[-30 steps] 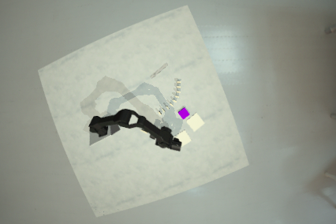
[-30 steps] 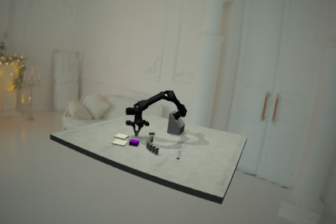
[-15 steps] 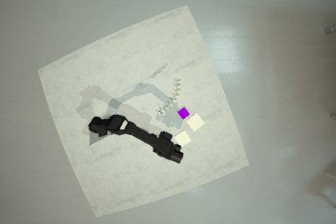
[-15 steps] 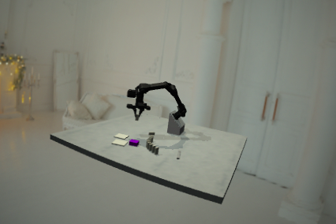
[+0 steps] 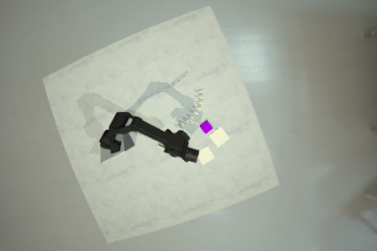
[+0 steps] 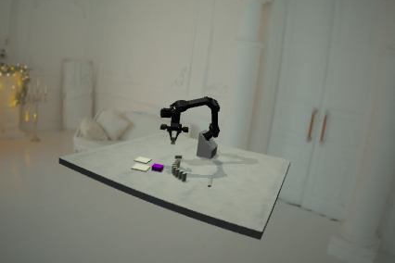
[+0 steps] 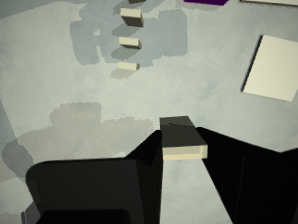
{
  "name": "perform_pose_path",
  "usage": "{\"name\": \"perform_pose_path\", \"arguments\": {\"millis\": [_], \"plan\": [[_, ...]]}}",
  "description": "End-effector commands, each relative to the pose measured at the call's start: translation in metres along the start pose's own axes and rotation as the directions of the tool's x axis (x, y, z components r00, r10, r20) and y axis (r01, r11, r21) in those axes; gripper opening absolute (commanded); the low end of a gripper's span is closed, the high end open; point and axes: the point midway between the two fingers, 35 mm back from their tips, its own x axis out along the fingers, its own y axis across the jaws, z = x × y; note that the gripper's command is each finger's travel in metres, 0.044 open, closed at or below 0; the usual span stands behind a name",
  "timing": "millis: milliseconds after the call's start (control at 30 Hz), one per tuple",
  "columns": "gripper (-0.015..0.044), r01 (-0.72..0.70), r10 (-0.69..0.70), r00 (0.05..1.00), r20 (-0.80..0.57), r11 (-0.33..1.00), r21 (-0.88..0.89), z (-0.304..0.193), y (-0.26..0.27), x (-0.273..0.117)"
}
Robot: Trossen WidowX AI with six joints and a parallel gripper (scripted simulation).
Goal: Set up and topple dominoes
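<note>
Cream-edged, with a dark face, the held domino point(image 7: 177, 132) is gripped between the fingers of the pincer point(image 6: 172, 143) point(image 7: 178, 134), at the lower middle of the wrist view; the fingers are closed to a narrow gap, stopped by its sides. It is carried above the bench point(image 5: 133, 207) point(image 6: 232, 203) point(image 7: 215, 100), presumably so that the standing row point(image 5: 196, 109) point(image 6: 177, 171) point(image 7: 132, 17) can be approached without a brush. That row is curved, right of centre in the top view, and its nearest end domino point(image 7: 128, 66) is seen upper left of the pincer in the wrist view. A grip by the sides was probably chosen so that the piece can be set down upright and released. Beneath the arm point(image 5: 150, 132) point(image 6: 195, 102), lower centre from the top, a small pale piece point(image 5: 161, 147) is partly hidden; it may be another missing domino, though this cannot be made out surely. The purple block point(image 5: 206, 126) point(image 6: 158, 168) and pale squares point(image 5: 219, 137) point(image 6: 143, 159) point(image 7: 272, 67) are set apart from the row. Spacing should be matched before release, since a nudge could topple everything early.
</note>
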Motion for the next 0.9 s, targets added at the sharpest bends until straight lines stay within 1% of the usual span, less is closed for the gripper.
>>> {"name": "perform_pose_path", "arguments": {"millis": [0,67,333,867], "plan": [[0.0107,0.0,-0.002,1.0,0.007,0.987,0.161,0.016,0.049,0.0],[0.0107,-0.002,0.001,1.0,0.007,0.981,0.196,0.018,0.058,0.001],[0.0107,0.0,-0.001,1.0,0.006,0.98,0.198,0.018,0.057,0.005],[0.0107,0.0,-0.002,1.0,0.008,0.98,0.201,0.021,0.056,0.11]]}}
